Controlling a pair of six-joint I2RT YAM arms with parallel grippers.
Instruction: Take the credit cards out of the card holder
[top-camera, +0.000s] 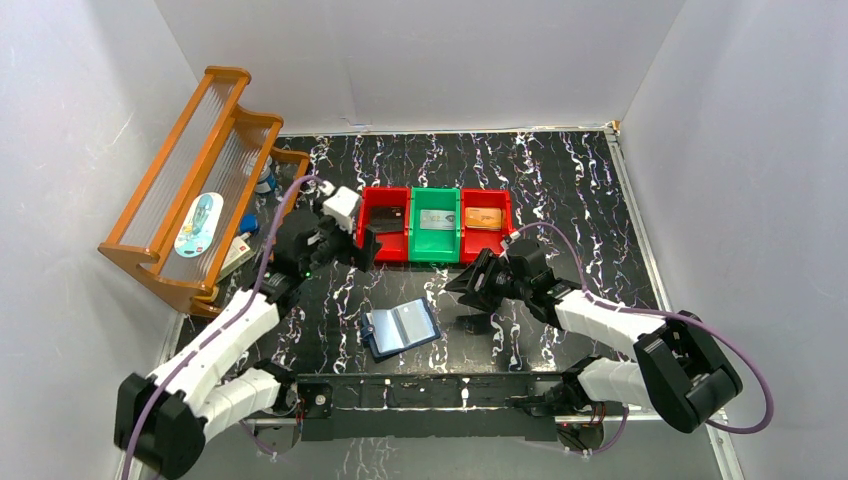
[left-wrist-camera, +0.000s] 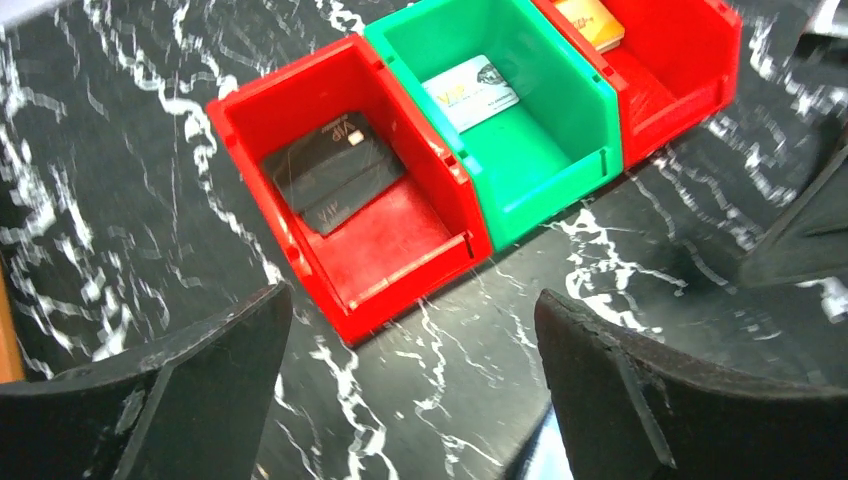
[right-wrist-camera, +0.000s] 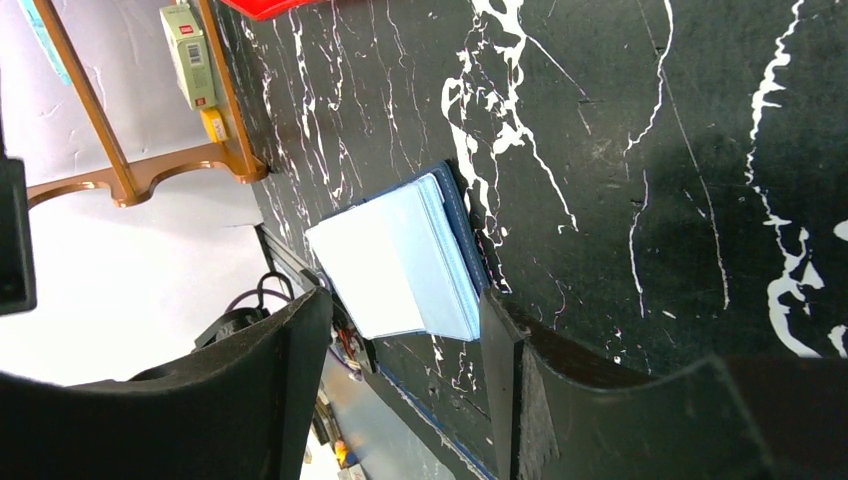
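While both arms hung over the table (top-camera: 560, 180), its top read as glossy black stone veined with white.

Materials and shapes:
- The card holder (right-wrist-camera: 400, 255) lay open and flat on the table, between the two arms and toward their bases. It was a navy, book-like cover with pale blue-grey clear sleeves facing up.
- The bins were moulded plastic, open-topped and rectangular, set side by side and touching in a row, farther from the arm bases than the holder.
- The credit cards (left-wrist-camera: 335, 175) were thin dark rectangles with a matte look. They lay overlapped on the floor of the left red bin (left-wrist-camera: 400, 245).
- A silver-grey card (left-wrist-camera: 470, 92) lay in the green bin (left-wrist-camera: 520, 150).
- An orange card (left-wrist-camera: 590, 22) lay in the right red bin (left-wrist-camera: 680, 70).
- A wooden rack (top-camera: 170, 200) with ribbed clear shelves stood at the left wall.

Counts: three bins (two red, one green), one card holder, what looked like two dark cards, one silver-grey and one orange.

Grippers:
- The left gripper (left-wrist-camera: 412, 300) hovered just before the left red bin. Its black, rough-edged fingers (left-wrist-camera: 200, 390) were spread wide with nothing between them.
- The right gripper (right-wrist-camera: 405, 300) pointed toward the card holder. Its fingers (right-wrist-camera: 600, 400) were apart and gripped nothing, and the holder lay just past the tips.
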